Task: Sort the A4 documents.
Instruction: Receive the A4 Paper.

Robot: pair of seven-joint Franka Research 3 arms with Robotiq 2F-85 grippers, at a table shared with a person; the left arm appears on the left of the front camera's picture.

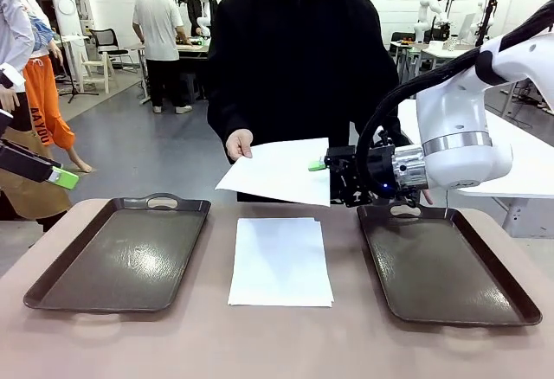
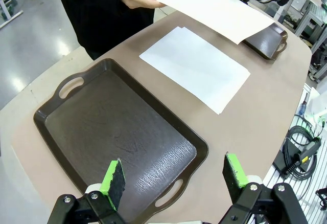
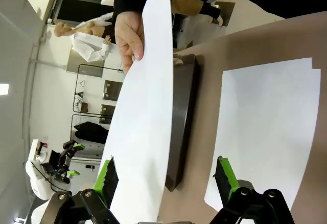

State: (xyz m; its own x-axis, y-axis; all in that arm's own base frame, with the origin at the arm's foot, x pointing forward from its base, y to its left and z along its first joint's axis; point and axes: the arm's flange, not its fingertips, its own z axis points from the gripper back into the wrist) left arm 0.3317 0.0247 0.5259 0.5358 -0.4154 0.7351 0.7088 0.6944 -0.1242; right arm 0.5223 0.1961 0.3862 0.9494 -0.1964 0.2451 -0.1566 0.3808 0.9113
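Note:
A person's hand [image 1: 238, 145] holds one white A4 sheet [image 1: 277, 171] in the air above the table's far edge. My right gripper [image 1: 322, 176] is at the sheet's right edge. In the right wrist view the sheet [image 3: 143, 132] runs between its green pads [image 3: 106, 177], and the jaws stand wide apart, open. A small stack of A4 documents [image 1: 280, 260] lies flat on the table between the two trays. My left gripper [image 1: 62, 178] hovers at the far left, open [image 2: 173, 172] above the left tray [image 2: 76, 132] with nothing between its fingers.
Two dark brown trays with handles flank the stack, the left tray [image 1: 52, 288] and the right tray [image 1: 511, 305], both with bare floors. The right arm reaches in over the right tray's far end. Other people and tables stand farther back.

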